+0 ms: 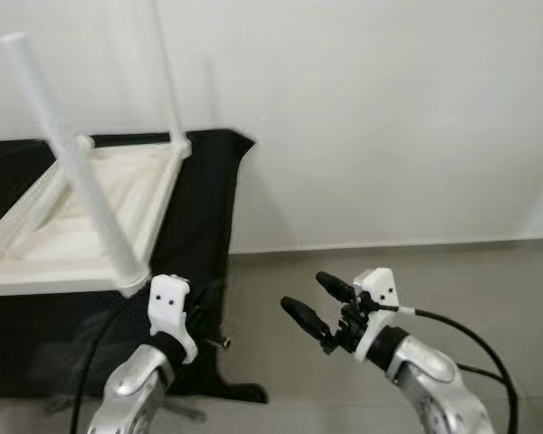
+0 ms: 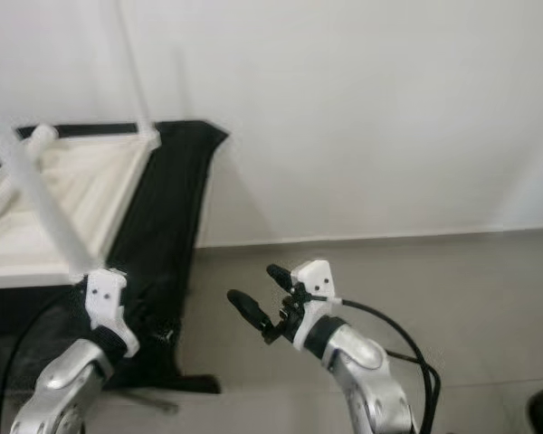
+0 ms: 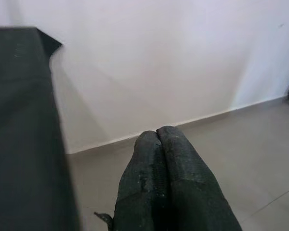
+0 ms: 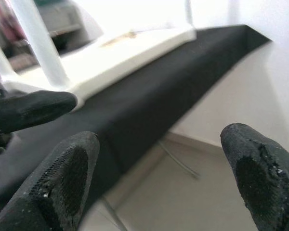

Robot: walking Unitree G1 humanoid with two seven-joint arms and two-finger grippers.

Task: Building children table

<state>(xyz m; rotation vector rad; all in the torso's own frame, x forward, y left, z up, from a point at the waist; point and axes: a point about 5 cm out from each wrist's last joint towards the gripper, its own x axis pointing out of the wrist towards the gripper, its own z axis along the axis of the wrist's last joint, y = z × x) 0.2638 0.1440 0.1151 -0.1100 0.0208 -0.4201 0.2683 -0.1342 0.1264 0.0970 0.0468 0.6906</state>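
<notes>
We see the white children's table (image 1: 81, 212) lying upside down on a counter (image 1: 204, 208) draped in black cloth, against the white wall. Its legs (image 1: 86, 176) point upward, the nearest one slanting toward us. Our left pincer (image 3: 160, 144) hangs above the counter's near edge, its two black fingers pressed together on nothing. Our right pincer (image 1: 315, 303) hovers over the grey floor (image 1: 452, 280), apart from the counter, fingers spread wide and empty.
</notes>
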